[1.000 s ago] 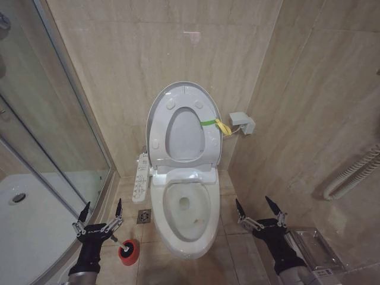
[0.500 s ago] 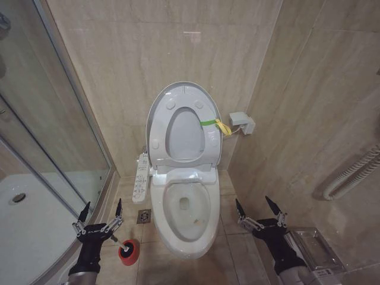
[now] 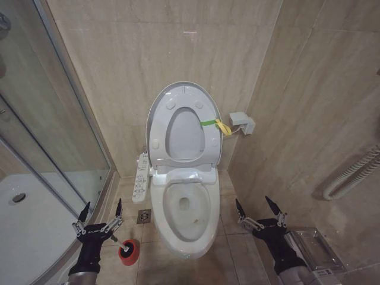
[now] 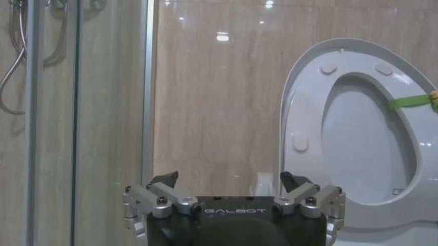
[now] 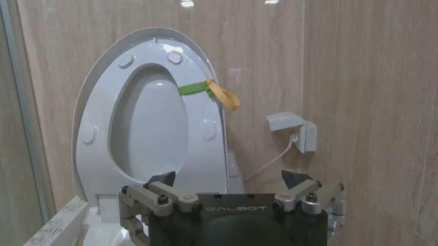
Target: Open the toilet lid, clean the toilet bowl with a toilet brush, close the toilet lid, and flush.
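Observation:
The toilet lid [image 3: 184,135] stands raised against the back wall together with the seat ring, and a yellow-green strap [image 3: 215,124] is tied at its right side. Below it the toilet bowl [image 3: 159,205] lies open. The toilet brush [image 3: 119,241] rests in a red cup [image 3: 128,252] on the floor left of the bowl, its white handle leaning toward my left arm. My left gripper [image 3: 102,205] hovers open just above and left of the brush, holding nothing. My right gripper [image 3: 252,202] is open to the right of the bowl. The lid [image 4: 362,143] [image 5: 147,123] faces both open grippers [image 4: 228,179] [image 5: 227,177].
A glass shower enclosure [image 3: 47,130] and its white tray [image 3: 29,225] close off the left. A button panel [image 3: 141,178] hangs left of the bowl, with a floor drain [image 3: 144,216] below it. A wall box [image 3: 242,123], a white hose [image 3: 350,172] and a clear container [image 3: 312,246] are on the right.

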Motion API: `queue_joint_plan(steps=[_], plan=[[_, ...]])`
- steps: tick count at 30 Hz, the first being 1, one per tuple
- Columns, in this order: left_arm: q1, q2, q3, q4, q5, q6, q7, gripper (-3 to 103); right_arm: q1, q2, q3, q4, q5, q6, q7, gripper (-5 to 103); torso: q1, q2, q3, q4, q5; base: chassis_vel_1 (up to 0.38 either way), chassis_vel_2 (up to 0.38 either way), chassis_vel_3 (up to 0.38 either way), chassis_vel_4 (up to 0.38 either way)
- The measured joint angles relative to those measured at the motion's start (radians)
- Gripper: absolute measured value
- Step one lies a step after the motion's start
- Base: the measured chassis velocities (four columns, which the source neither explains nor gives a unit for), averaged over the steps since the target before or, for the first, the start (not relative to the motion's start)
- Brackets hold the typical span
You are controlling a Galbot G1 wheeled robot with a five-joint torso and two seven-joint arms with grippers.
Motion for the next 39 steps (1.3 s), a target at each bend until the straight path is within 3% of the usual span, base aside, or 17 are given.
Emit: queue_joint_plan(steps=[9,11,12,15,20,23,24,28,32,39], plan=[[-0.005,-0.001,0.000,0.001,0.000,0.010,0.004,100,0.000,0.000,0.000,0.000,0.000,0.000,0.000,100,0.000,0.000,0.000,0.0001,0.0001,0.000,0.000,0.000,0.000],[-0.034,-0.005,0.000,0.018,-0.001,0.066,0.024,100,0.000,0.000,0.000,0.000,0.000,0.000,0.000,100,0.000,0.000,0.000,0.0001,0.0000,0.000,0.000,0.000,0.000],[-0.034,-0.005,0.000,0.018,-0.001,0.066,0.024,100,0.000,0.000,0.000,0.000,0.000,0.000,0.000,100,0.000,0.000,0.000,0.0001,0.0000,0.000,0.000,0.000,0.000],[-0.089,-0.016,0.000,0.050,-0.005,0.178,0.067,100,0.000,0.000,0.000,0.000,0.000,0.000,0.000,100,0.000,0.000,0.000,0.0000,0.0000,0.000,0.000,0.000,0.000],[-0.118,-0.020,0.000,0.064,-0.006,0.228,0.084,100,0.000,0.000,0.000,0.000,0.000,0.000,0.000,100,0.000,0.000,0.000,0.0001,0.0003,0.000,0.000,0.000,0.000],[-0.166,-0.026,0.003,0.092,-0.014,0.311,0.100,100,0.000,0.000,0.000,0.000,0.000,0.000,0.000,100,0.000,0.000,0.000,0.0000,-0.0001,0.000,0.000,0.000,0.000],[-0.166,-0.026,0.003,0.092,-0.014,0.311,0.100,100,0.000,0.000,0.000,0.000,0.000,0.000,0.000,100,0.000,0.000,0.000,0.0000,-0.0001,0.000,0.000,0.000,0.000],[-0.240,-0.035,0.009,0.133,-0.027,0.440,0.125,100,0.000,0.000,0.000,0.000,0.000,0.000,0.000,100,0.000,0.000,0.000,-0.0003,-0.0002,0.000,0.000,0.000,0.000],[-0.200,-0.018,0.040,0.104,-0.027,0.469,0.125,100,0.000,0.000,0.000,0.000,0.000,0.000,0.000,100,0.000,0.000,0.000,0.0002,0.0001,0.000,0.000,0.000,0.000],[-0.109,-0.026,0.069,0.059,-0.003,0.447,0.089,100,0.000,0.000,0.000,0.000,0.000,0.000,0.000,100,0.000,0.000,0.000,0.0002,0.0001,0.000,0.000,0.000,0.000]])
